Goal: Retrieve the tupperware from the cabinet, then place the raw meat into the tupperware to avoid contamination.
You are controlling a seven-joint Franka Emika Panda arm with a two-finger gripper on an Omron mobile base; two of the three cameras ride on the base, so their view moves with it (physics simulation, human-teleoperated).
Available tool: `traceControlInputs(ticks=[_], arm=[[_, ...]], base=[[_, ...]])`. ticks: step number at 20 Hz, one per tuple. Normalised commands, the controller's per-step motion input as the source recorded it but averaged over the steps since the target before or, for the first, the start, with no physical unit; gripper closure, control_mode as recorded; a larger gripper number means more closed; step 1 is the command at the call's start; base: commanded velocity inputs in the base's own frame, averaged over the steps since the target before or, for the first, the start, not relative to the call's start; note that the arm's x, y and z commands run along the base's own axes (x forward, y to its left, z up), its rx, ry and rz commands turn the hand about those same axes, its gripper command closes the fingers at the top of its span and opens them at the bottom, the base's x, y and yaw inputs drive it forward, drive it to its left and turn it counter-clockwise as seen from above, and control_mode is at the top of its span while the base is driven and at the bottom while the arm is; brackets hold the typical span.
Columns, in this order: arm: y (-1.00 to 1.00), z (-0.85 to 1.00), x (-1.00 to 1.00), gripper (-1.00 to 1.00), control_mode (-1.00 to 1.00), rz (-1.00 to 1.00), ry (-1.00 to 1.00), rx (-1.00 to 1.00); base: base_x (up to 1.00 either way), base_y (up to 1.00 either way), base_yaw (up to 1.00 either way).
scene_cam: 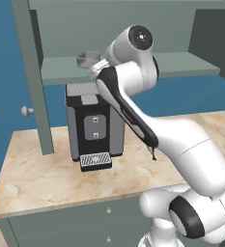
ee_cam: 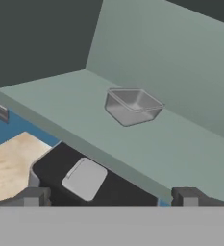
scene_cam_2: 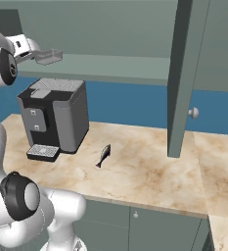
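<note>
Claw [ee_cam: 111, 197] wide open, empty, short of tupperware [ee_cam: 132, 106]

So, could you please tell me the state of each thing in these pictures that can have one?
cabinet: doors open.
tupperware: upright, no lid, nothing inside, on the cabinet's bottom board, not gripped.
raw meat: lying flat on the counter, apart from the coffee machine.
gripper: open, short of the tupperware, holding nothing.
coffee machine: upright on the counter, drip tray in place.

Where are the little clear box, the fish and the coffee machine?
tupperware [ee_cam: 131, 106], hand view, its open middle.
raw meat [scene_cam_2: 103, 155], right base view, mid-body.
coffee machine [scene_cam: 93, 126], left base view, front panel.
</note>
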Motion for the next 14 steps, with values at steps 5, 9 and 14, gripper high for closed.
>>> traceControlInputs(ticks=[5, 9, 14], arm=[[0.06, 0.0, 0.08, -1.0, -1.0, 0.0, 0.03, 0.0], [0.06, -0.02, 0.07, -1.0, -1.0, 0.0, 0.01, 0.0], [0.04, -0.04, 0.08, -1.0, -1.0, 0.0, 0.0, 0.0]], base=[[0.0, 0.0, 0.0], [0.0, 0.0, 0.0], [0.0, 0.0, 0.0]])
